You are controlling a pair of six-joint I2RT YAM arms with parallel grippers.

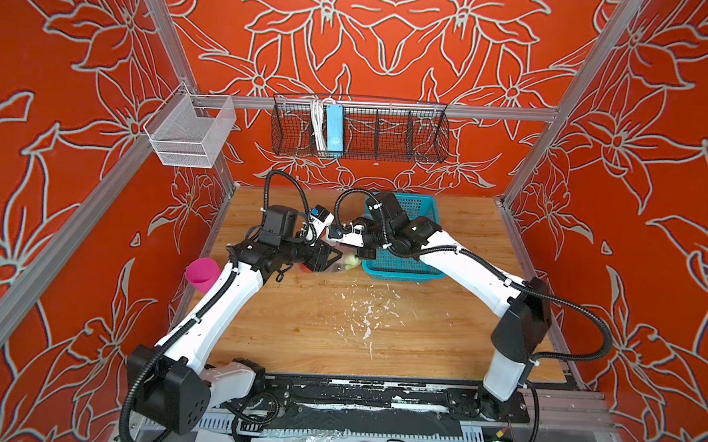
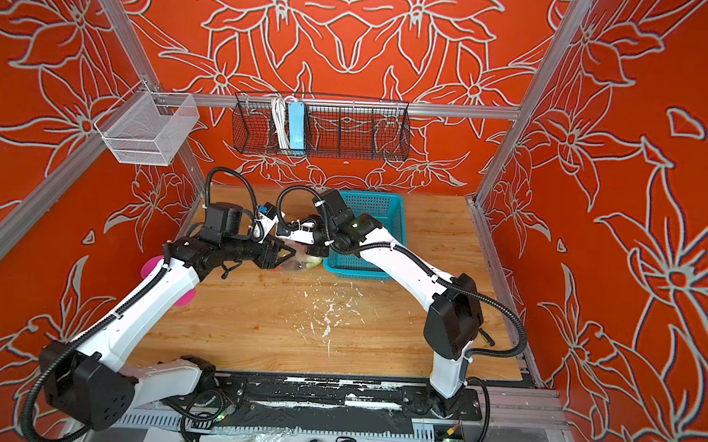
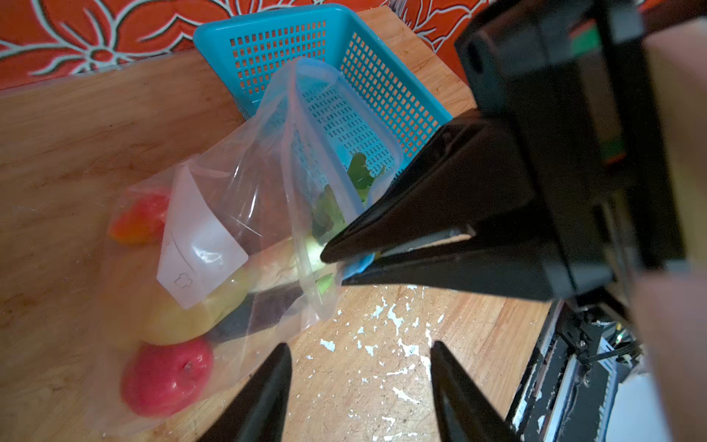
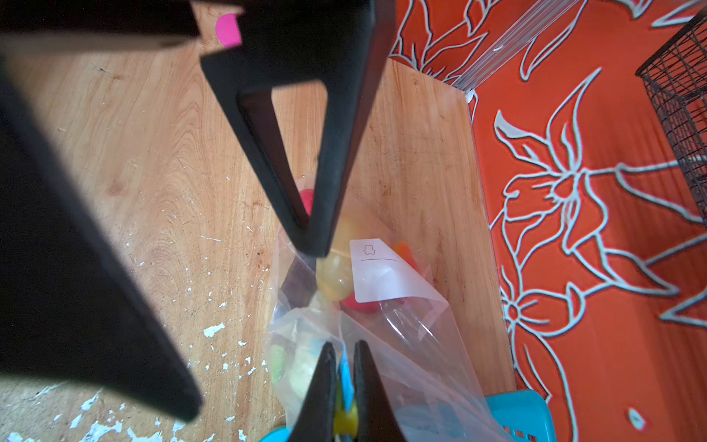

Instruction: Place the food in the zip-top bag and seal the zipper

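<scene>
Closest to the left wrist lens, the two black wedge-shaped fingers [image 3: 267, 394] of my left claw [image 3: 359, 346] stand apart with only bare wood between them. They grip nothing, and one tip sits just beside the bag's lower fold. My right claw [image 4: 344, 344] is pinched tight on the zipper [image 4: 346, 373], a thin light-blue strip, with the small yellow slider [image 4: 344, 419] wedged between its fingers. That grip lifts one corner of the mouth, which gapes in a loop.

The bag [image 3: 245, 191] is clear, floppy, creased plastic with one white rectangular label [image 3: 199, 252]. In both top views it lies on the table [image 1: 317, 336] toward twelve o'clock from the centre, at the nine o'clock side of the teal basket [image 1: 427, 217], and my two wrists hide most of it.

Inside the bag I count at least five pieces:
- one glossy red apple [image 3: 166, 379]
- one pale yellow round fruit [image 3: 183, 317]
- one red-orange fruit [image 3: 139, 220]
- one dark eggplant [image 3: 264, 306]
- one white radish [image 3: 327, 210], its green leaves near the mouth

The film and the label blur them, so I cannot tell whether more are hidden.

The table is grained wood flecked with chipped white paint. The teal basket is hard plastic pierced with rectangular holes. One pink cup [image 1: 202, 274] stands at the nine o'clock edge, partly behind my left arm. Two more baskets hang on the frame, one of black wire [image 1: 390, 132] at twelve o'clock and one of white mesh [image 1: 186, 134] at ten.
</scene>
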